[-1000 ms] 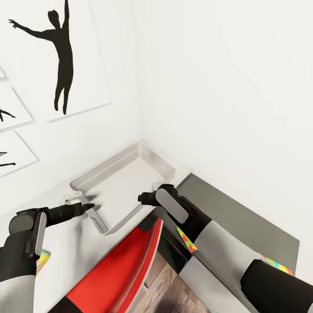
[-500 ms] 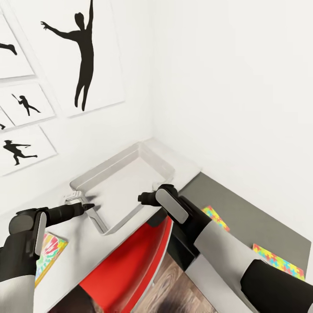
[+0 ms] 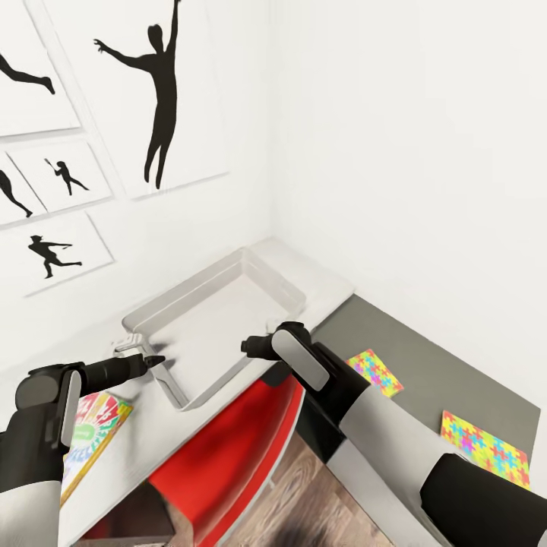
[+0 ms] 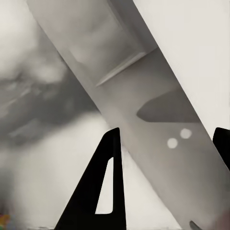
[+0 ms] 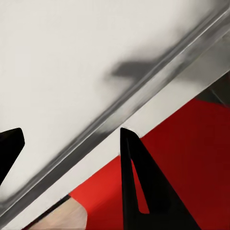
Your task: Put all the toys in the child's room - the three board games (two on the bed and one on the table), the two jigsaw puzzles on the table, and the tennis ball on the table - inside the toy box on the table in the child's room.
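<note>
Jigsaw puzzles and lie on the dark lower desk, beside and behind the right pincer; thin, light and likely floppy, best pinched at an overhanging edge. The toy box sits between both pincers; a board game, half hidden, lies behind the left pincer.

Left wrist view: fingers spread around the blurred box rim, holding the box.

Right wrist view: fingers apart, holding nothing, above the rim and red chair.
</note>
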Robot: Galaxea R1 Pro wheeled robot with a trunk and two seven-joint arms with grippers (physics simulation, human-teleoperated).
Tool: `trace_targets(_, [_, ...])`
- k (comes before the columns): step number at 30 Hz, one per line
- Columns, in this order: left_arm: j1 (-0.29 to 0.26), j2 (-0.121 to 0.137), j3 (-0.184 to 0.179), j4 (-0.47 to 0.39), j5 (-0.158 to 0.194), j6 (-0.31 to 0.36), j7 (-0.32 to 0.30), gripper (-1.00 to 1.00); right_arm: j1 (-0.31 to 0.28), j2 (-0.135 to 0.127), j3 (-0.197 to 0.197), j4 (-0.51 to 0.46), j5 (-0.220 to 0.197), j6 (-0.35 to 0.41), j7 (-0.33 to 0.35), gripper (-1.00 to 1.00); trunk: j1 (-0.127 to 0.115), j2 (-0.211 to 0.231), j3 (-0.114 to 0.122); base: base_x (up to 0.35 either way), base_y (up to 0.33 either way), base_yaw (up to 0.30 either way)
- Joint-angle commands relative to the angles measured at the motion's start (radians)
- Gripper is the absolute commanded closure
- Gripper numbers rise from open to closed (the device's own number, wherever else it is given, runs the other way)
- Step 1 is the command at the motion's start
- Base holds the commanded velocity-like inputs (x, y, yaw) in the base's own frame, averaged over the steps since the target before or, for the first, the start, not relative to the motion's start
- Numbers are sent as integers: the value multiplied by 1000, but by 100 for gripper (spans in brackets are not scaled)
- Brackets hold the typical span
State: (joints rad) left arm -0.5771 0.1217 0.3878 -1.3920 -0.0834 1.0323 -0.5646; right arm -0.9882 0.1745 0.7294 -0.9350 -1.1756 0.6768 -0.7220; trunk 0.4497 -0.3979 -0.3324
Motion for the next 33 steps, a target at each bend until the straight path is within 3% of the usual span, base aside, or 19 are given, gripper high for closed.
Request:
trace_targets(1, [-1,0,1,-1,-4,5,-9,100,-1,0,2,-1,-10,1,-10,100,0,-2,-2,-112,46,0])
trace_targets(33, [-1,0,0,-4,-4,5,-9,100,-1,0,2,0,-10,1,-10,100,0,-2,-18,-26,30,0])
